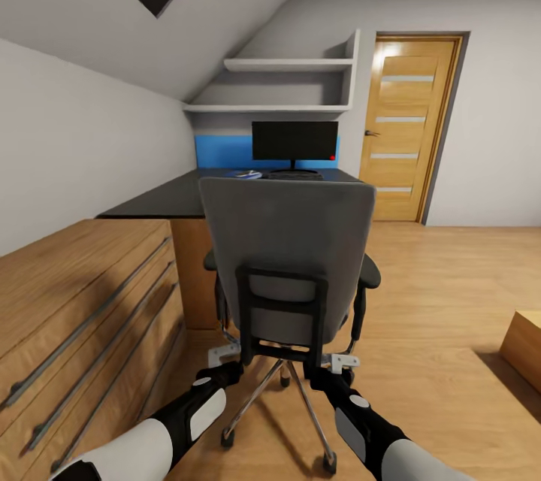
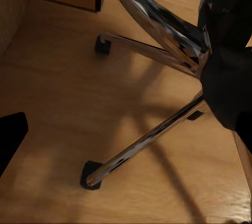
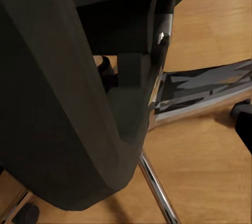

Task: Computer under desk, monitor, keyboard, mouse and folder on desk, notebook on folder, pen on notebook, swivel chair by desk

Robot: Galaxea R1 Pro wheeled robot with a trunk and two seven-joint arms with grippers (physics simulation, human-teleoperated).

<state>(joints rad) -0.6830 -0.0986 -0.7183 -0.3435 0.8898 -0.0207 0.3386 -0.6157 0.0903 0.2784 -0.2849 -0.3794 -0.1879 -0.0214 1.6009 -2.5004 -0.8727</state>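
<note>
A: Chair status? Where's the swivel chair [image 1: 289, 255]?

B: Centre of the head view, its grey back facing the camera, between the robot and the desk [image 1: 169, 197]. Chrome star base [image 2: 157, 45] sits on the wood floor [image 1: 443, 293], castors down.

A: Grippers?

B: Left gripper [image 1: 225, 352] is up at the lower left edge of the chair's black back frame, right gripper [image 1: 344, 362] at the lower right edge. Both look in contact with the frame or just beside it. Can't tell whether the jaws are parted or clenched: the fingertips are hidden against the frame. Left wrist view gives chrome legs, two castors and a dark blurred mass close to the lens. Right wrist view gives the dark chair underside and a chrome bracket, nothing clear on the fingers.

A: Desk contents?

B: Monitor [image 1: 294, 141] stands upright at the far end of the black top, screen dark, against a blue wall panel [image 1: 222, 152]. Keyboard [image 1: 294, 175] lies flat right in front of its stand. Something small and blue, maybe the folder [image 1: 246, 174], lies left of the keyboard; too small to confirm.

A: Surroundings?

B: Wooden dresser [image 1: 83, 316] near left, shelves [image 1: 289, 83] above the monitor, wooden door [image 1: 409, 128] far right.
</note>
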